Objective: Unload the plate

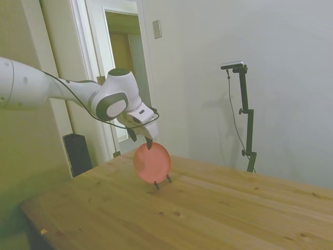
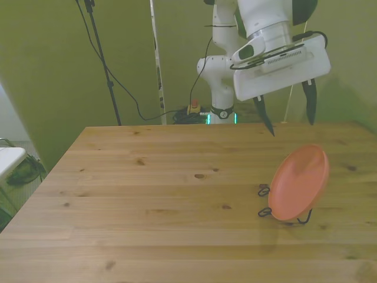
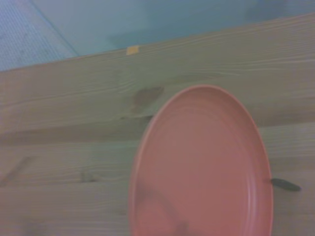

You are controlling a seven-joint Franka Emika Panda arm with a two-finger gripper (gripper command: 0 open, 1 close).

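Note:
The salmon-pink plate [image 2: 300,181] stands tilted on edge in a thin black wire stand [image 2: 266,211] near the front view's right side of the wooden table. In the side view the plate [image 1: 152,162] leans on the same stand [image 1: 162,182]. My gripper [image 2: 289,119] hovers open just above and behind the plate's top rim, fingers pointing down, touching nothing. In the side view the gripper [image 1: 142,138] sits right over the plate's upper edge. The wrist view shows the plate [image 3: 202,167] from close above, filling much of the picture.
The wooden table [image 2: 153,206] stretches wide toward the front view's left. A doorway and wall stand behind the table in the side view. A small yellowish scrap [image 3: 132,49] lies near the table's edge in the wrist view.

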